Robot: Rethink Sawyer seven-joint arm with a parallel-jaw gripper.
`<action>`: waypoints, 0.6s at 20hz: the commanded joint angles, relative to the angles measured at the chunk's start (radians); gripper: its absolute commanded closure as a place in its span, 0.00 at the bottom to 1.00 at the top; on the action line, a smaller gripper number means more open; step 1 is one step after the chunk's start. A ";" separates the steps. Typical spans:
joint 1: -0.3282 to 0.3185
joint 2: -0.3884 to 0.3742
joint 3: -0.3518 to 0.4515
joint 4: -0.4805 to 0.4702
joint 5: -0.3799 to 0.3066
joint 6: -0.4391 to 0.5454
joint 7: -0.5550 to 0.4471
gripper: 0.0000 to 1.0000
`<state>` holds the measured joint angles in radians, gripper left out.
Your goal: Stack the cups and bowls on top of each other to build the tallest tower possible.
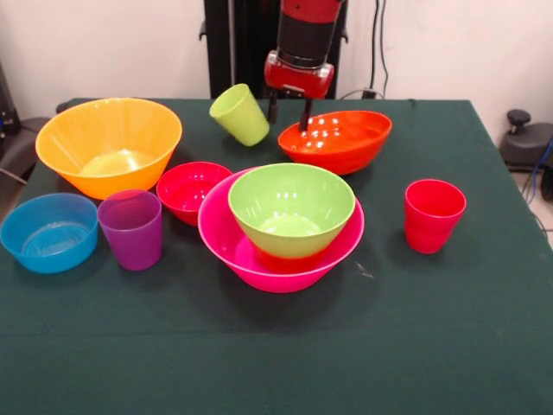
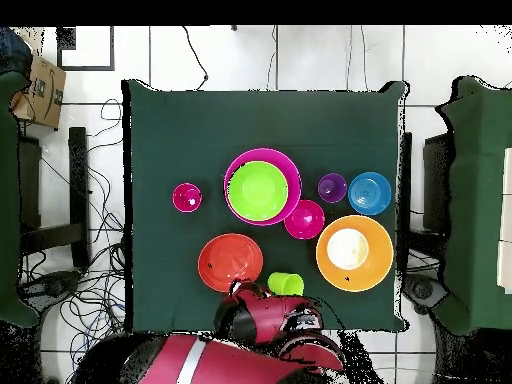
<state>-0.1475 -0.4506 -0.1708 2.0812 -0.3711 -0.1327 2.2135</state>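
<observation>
My gripper [image 1: 289, 118] hangs open at the table's far side, its right finger at the rim of the medium orange-red bowl [image 1: 337, 140] [image 2: 230, 262]. A tilted lime green cup [image 1: 239, 114] [image 2: 285, 284] sits just left of the fingers. The tower is the wide pink bowl [image 1: 285, 277] [image 2: 233, 168] with the green bowl [image 1: 291, 207] [image 2: 257, 190] nested in it and an orange patch showing beneath. Loose on the cloth are the purple cup [image 1: 131, 229] [image 2: 332, 187] and the red cup [image 1: 434, 214] [image 2: 187, 197]. Overhead, the gripper shows beside the lime green cup.
The large yellow-orange bowl [image 1: 108, 143] [image 2: 354, 253] stands at the left. A small red bowl [image 1: 192, 188] [image 2: 304, 219] touches the pink bowl. The blue bowl [image 1: 49, 232] [image 2: 369, 193] sits beside the purple cup. A green cloth [image 1: 276, 363] covers the table.
</observation>
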 commanded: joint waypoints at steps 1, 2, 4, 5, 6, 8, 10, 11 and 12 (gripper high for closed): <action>0.030 0.097 0.058 -0.058 0.054 -0.087 0.148 0.00; 0.033 0.101 0.057 -0.060 0.058 -0.091 0.149 0.00; 0.028 0.097 0.065 -0.066 0.060 -0.085 0.144 0.00; 0.027 0.096 0.067 -0.067 0.061 -0.084 0.142 0.00; 0.028 0.095 0.068 -0.067 0.063 -0.085 0.142 0.00; 0.030 0.088 0.074 -0.063 0.066 -0.084 0.144 0.00; 0.031 0.081 0.080 -0.060 0.070 -0.078 0.145 0.00; 0.033 0.072 0.084 -0.057 0.076 -0.072 0.148 0.00; 0.035 0.063 0.088 -0.054 0.081 -0.066 0.151 0.00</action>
<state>-0.1296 -0.3936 -0.1754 2.0806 -0.3616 -0.1787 2.2135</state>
